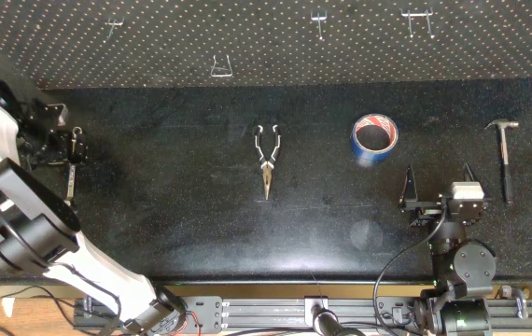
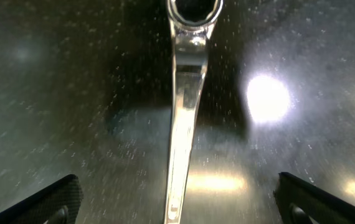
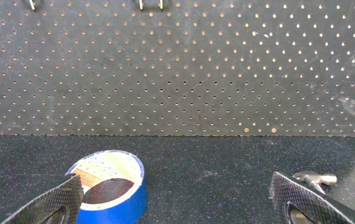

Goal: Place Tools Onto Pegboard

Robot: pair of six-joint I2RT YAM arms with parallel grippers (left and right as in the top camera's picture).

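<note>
A silver wrench (image 1: 71, 179) lies on the black mat at the far left. My left gripper (image 1: 63, 149) hovers low over it, open. In the left wrist view the wrench (image 2: 184, 106) runs straight between the two fingers (image 2: 56, 202), untouched, with its ring end away from the gripper. Needle-nose pliers (image 1: 267, 159) lie mid-table. A blue tape roll (image 1: 375, 138) and a hammer (image 1: 504, 157) lie at the right. My right gripper (image 1: 439, 179) rests open near the front, between tape (image 3: 110, 185) and hammer head (image 3: 314, 179), and faces the pegboard (image 3: 177, 68).
The pegboard (image 1: 275, 47) stands along the back with several metal hooks (image 1: 318, 19), one wire loop (image 1: 220, 66) lower down. The mat between the pliers and the wrench is bare. The table's front edge runs by the arm bases.
</note>
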